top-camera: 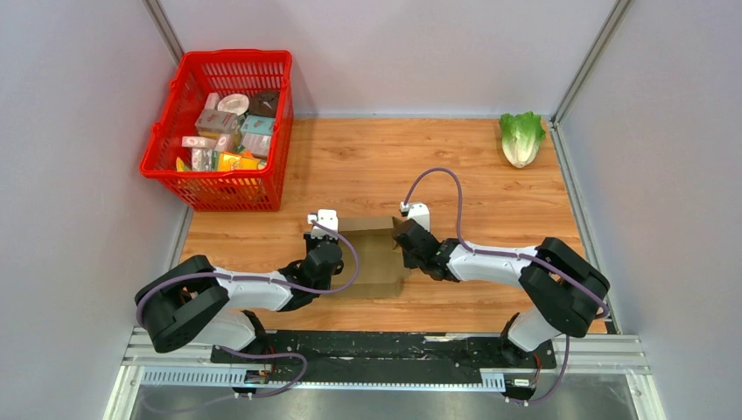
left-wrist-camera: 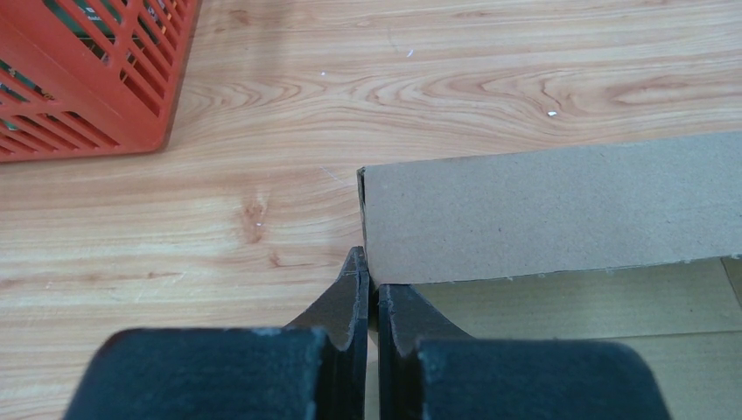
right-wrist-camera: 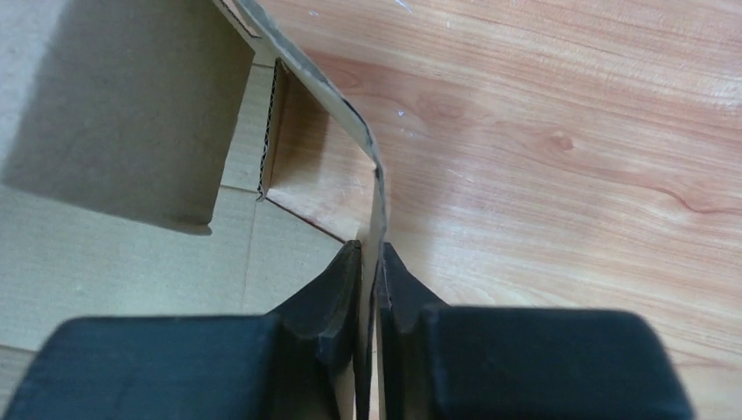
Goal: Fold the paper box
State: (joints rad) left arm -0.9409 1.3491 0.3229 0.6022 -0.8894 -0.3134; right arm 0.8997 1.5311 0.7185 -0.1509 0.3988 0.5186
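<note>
The paper box [top-camera: 374, 255] is plain brown cardboard, partly folded, lying between my two arms near the table's front. My left gripper [top-camera: 325, 247] is shut on the box's left side wall; in the left wrist view the gripper [left-wrist-camera: 371, 280] pinches a thin cardboard edge, with the raised far wall [left-wrist-camera: 551, 210] just beyond. My right gripper [top-camera: 404, 241] is shut on the box's right side wall; in the right wrist view the gripper [right-wrist-camera: 373, 254] clamps the upright flap [right-wrist-camera: 372, 188], and the box floor [right-wrist-camera: 105, 262] lies to its left.
A red basket [top-camera: 188, 188] with several small printed packages stands at the back left, and it shows in the left wrist view [left-wrist-camera: 87, 87]. A lettuce head [top-camera: 521, 137] lies at the back right. Grey walls close the wooden table [top-camera: 472, 175] on three sides.
</note>
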